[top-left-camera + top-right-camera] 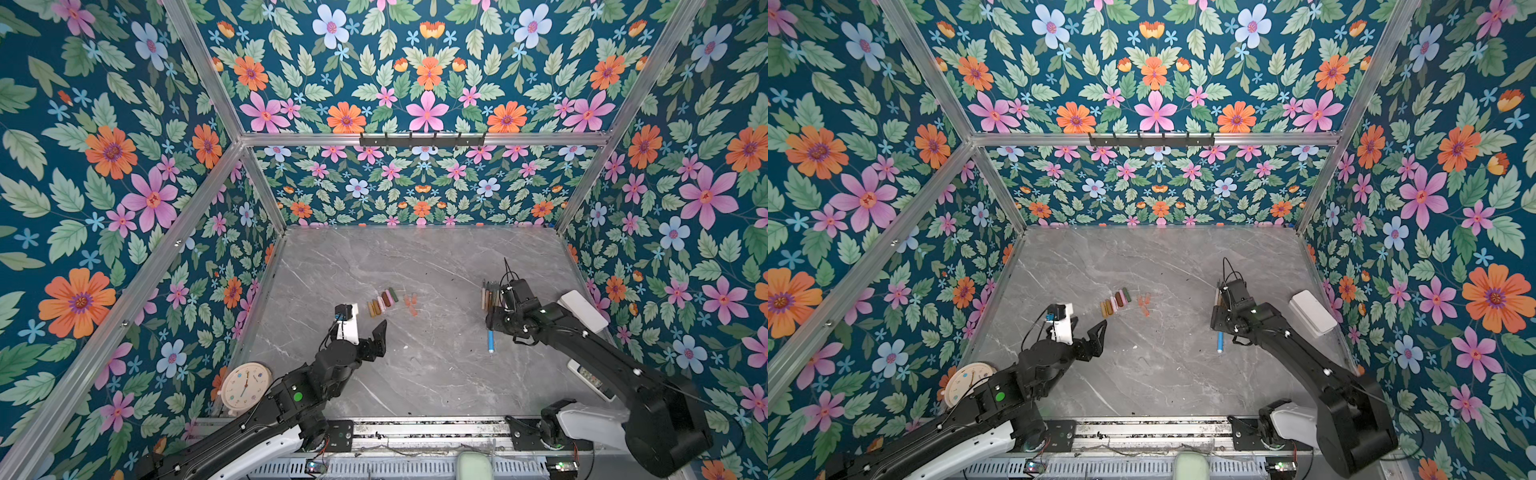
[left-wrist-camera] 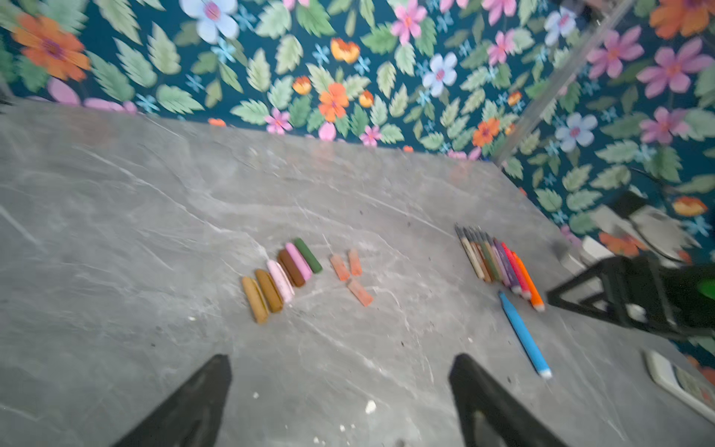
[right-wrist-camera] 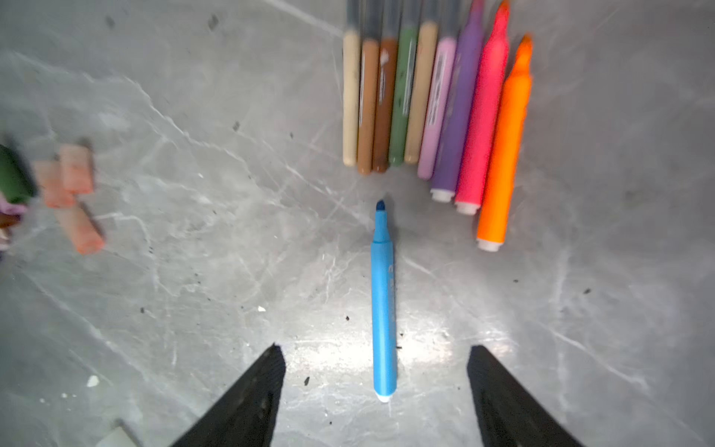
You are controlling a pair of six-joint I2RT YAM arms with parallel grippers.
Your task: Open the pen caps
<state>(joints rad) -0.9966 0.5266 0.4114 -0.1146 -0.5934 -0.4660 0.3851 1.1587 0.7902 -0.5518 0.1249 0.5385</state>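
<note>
Since the pen caps (image 1: pixel 382 301) lie in one row on the tabletop (image 1: pixel 415 374) in both top views, well apart from the bared pens (image 1: pixel 487 297), you look nearly done. Left wrist: your left end effector (image 2: pixel 340 360) gapes wide, empty. Right wrist: the right end effector (image 3: pixel 375 347) stands wide over the uncapped blue pen (image 3: pixel 383 302), likely leaving it by its row.

**Both claws stood open**

The left arm (image 1: pixel 270 411) reached forward and inward with its wrist bent. The left claw (image 2: pixel 340 358) held its jaws wide apart. The right arm (image 1: pixel 602 353) stretched forward and inward too. The right claw (image 3: pixel 376 348) angled downward, its jaws likewise spread wide.
</note>
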